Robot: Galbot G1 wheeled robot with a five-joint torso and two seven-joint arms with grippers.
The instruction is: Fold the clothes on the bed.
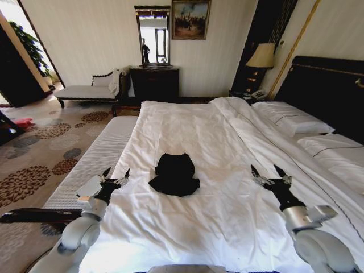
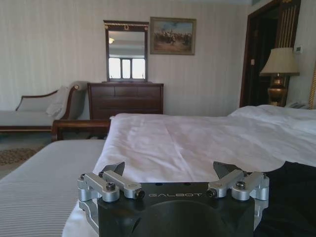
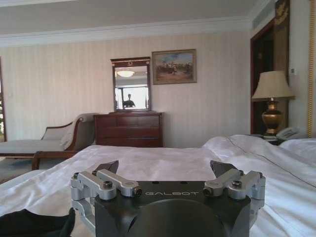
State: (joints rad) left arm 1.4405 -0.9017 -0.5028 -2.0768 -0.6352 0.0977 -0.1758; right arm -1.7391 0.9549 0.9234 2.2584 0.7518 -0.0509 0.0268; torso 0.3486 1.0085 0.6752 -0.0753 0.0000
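Observation:
The clothes (image 1: 174,174) are one black T-shirt lying spread out roughly flat in the middle of the bed (image 1: 227,142), on the white duvet. My left gripper (image 1: 116,174) hovers open to the left of the shirt, near the bed's left edge, with nothing between its fingers. My right gripper (image 1: 269,171) stands open to the right of the shirt, a little farther from it. In the left wrist view the left gripper (image 2: 170,170) is open and black fabric (image 2: 291,197) shows beside it. In the right wrist view the right gripper (image 3: 165,168) is open, with black cloth (image 3: 29,224) at the corner.
A grey bench (image 1: 91,162) runs along the bed's left side. White pillows (image 1: 296,119) lie against the dark headboard (image 1: 330,85) on the right. A chaise (image 1: 85,91), a dark dresser (image 1: 154,82) with a mirror, and a lamp (image 1: 261,57) stand at the far wall.

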